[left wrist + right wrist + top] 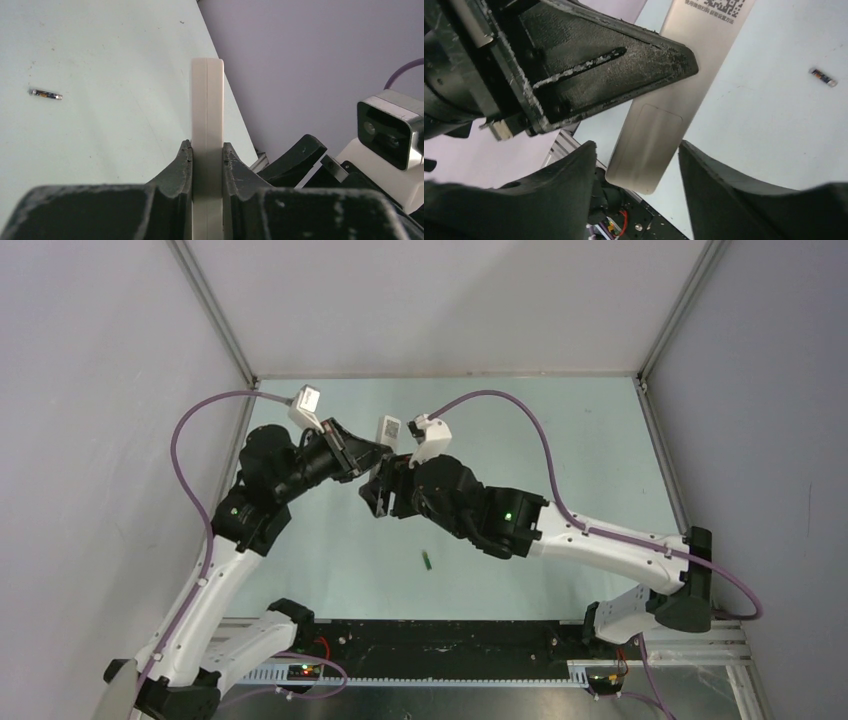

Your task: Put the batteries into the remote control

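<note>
My left gripper [207,146] is shut on the white remote control [207,100], holding it edge-on above the table. From above, the remote [388,428] sticks up between the two grippers. In the right wrist view its back [659,125] shows a printed code and the closed outline of the bay cover. My right gripper [636,147] is open, its fingers on either side of the remote's lower end without touching it. One small green battery with a dark end [427,560] lies on the table, and shows only from above. The blackish battery shows in both wrist views.
The pale green table [560,440] is boxed in by grey walls with metal posts at the back corners. A black rail [440,640] with wiring runs along the near edge. My right wrist camera [390,127] sits close beside the left gripper.
</note>
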### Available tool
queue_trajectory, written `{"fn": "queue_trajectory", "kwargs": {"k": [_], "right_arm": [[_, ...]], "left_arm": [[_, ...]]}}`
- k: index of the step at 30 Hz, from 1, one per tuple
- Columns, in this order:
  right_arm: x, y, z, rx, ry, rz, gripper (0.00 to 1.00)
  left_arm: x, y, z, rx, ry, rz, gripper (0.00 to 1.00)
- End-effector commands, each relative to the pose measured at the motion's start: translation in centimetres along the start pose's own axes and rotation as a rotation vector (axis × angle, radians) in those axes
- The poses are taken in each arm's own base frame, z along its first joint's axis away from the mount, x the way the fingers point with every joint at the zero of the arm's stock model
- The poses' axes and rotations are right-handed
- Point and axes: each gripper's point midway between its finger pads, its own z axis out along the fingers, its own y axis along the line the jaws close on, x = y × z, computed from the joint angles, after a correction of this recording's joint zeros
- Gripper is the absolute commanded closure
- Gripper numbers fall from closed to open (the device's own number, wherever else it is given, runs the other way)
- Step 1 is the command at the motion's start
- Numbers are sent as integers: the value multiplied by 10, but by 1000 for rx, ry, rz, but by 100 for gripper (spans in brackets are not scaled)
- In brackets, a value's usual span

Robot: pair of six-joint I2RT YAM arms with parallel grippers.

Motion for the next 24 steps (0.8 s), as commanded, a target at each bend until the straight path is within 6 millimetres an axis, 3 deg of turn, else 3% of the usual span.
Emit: {"fn": "queue_trajectory", "kwargs": {"k": [1,6,8,11,13,15,19,24], "right_arm": [[-14,9,3,12,-36,13,47],[-7,8,6,13,-11,10,82],[-7,9,6,7,-6,-16,93],[-7,9,3,-21,-4,-92,97],[-9,9,-1,-53,-8,-181,99],[-9,7,-6,-80,-7,-272,100],[-15,-1,-20,-147,-5,-452,100],[-12,-8,-36,-274,45,-582,100]], "left_arm": [[-17,-22,-10,56,-72,94,100],[-18,-22,-11,55,-79,102,100],[-18,-24,-11,64,-73,109,92],[-16,-30,-15,93,-65,158,56],[-16,-34,-20,108,-66,187,40],[-16,-39,-24,125,-65,210,33],[-10,-43,-29,150,-35,226,27],[9,-38,-26,174,47,206,28]]}}
